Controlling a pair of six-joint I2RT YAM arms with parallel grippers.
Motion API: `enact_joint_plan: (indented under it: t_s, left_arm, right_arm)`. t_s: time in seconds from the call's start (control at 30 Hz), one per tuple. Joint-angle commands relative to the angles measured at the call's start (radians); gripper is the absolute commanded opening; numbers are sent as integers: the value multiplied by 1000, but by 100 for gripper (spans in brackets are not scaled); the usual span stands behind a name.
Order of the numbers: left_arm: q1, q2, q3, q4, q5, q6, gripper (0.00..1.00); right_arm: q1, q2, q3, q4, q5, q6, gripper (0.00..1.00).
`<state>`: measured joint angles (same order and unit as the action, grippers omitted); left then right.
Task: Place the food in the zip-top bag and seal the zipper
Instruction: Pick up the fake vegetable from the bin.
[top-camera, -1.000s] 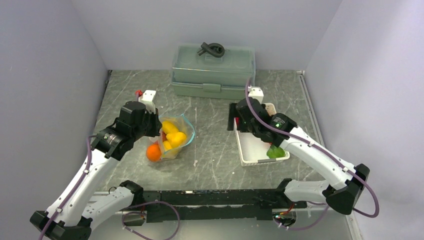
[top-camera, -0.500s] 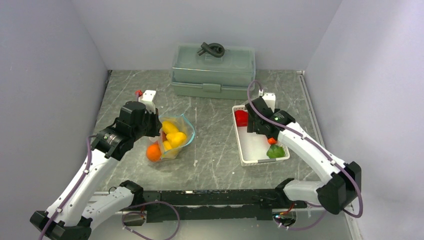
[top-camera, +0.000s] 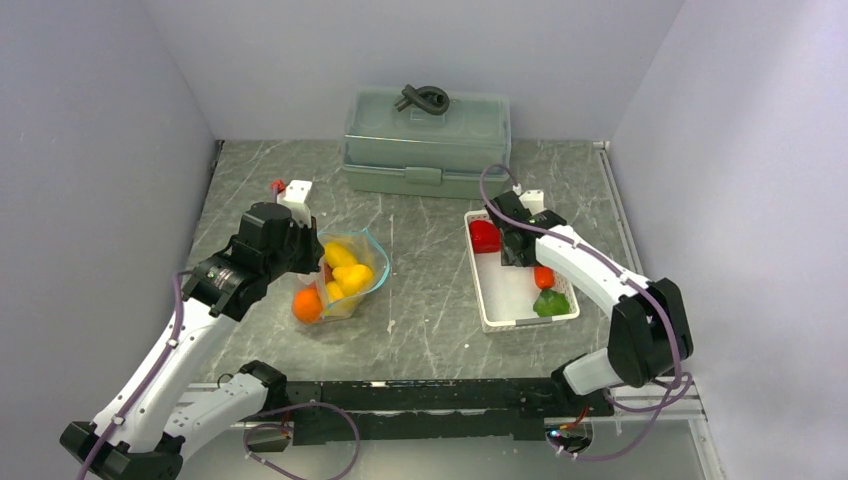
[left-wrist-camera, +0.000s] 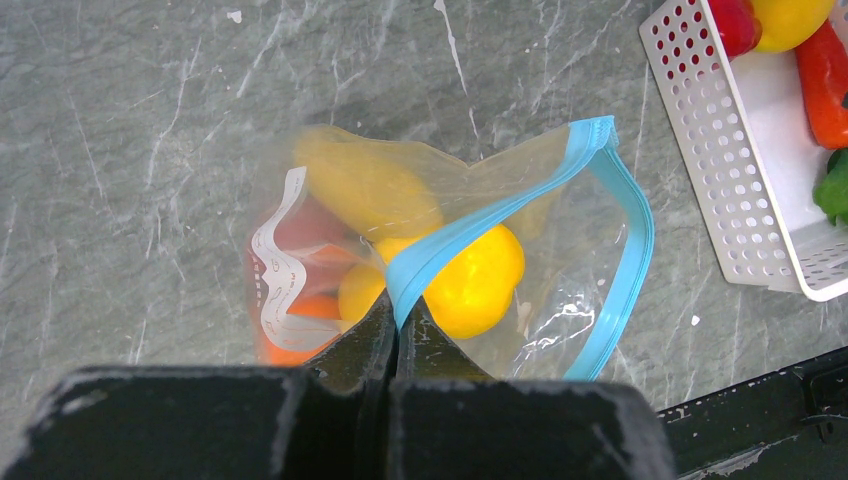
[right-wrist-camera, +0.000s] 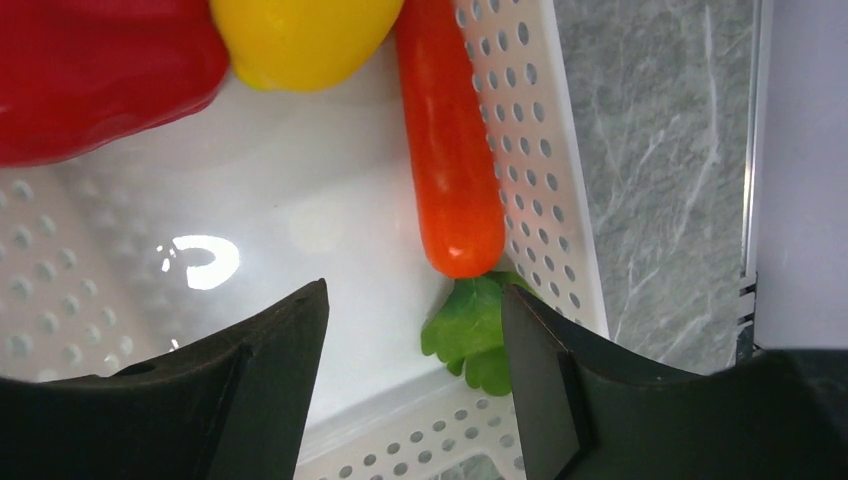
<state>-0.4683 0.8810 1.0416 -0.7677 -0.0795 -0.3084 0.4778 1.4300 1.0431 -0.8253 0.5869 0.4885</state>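
1. Left gripper (left-wrist-camera: 397, 318): jaws pressed together, pinching the near end of the bag's blue strip.
2. Zip-top bag (top-camera: 372, 262): lay on the table left of centre, just in front of the left gripper. Its long axis ran diagonally from near-left to far-right, and the mouth gaped open toward the right.
3. Zipper (left-wrist-camera: 622, 262): unsealed, its two halves parted in a wide loop.
4. Food in the bag: several yellow pieces (top-camera: 350, 276) near the mouth, and one orange piece (top-camera: 307, 305) at the near-left end.
5. Lidded box (top-camera: 425, 140): grey-green, against the back wall.
6. Basket (top-camera: 489, 300): white, perforated, right of centre, with its long axis running near to far.
7. Food in the basket:
   - a red piece (top-camera: 485, 236) at the far end
   - a yellow piece (right-wrist-camera: 300, 30) beside it
   - a long orange-red piece (right-wrist-camera: 450, 160) lying along the right wall, its tip touching a green piece (right-wrist-camera: 468, 338) in the near right corner
8. Right gripper (right-wrist-camera: 415, 295): jaws spread and holding nothing, over the middle of the basket, farther back than the green piece.
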Motion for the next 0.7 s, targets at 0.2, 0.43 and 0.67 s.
enact_joint_plan:
  t_s: [0.2,0.43,0.67]
  left_arm:
    - [0,-4,1,31,1,5,0]
    - [1,-2,2,31,1,5,0]
    - [1,-4,2,31,-1,6,0]
  right_arm:
    - [-95,92,-14,113,4,-61,67]
    - [-137,182,11,157,-28,-84,67]
    - [-185,238,24,192,-41,-99,67]
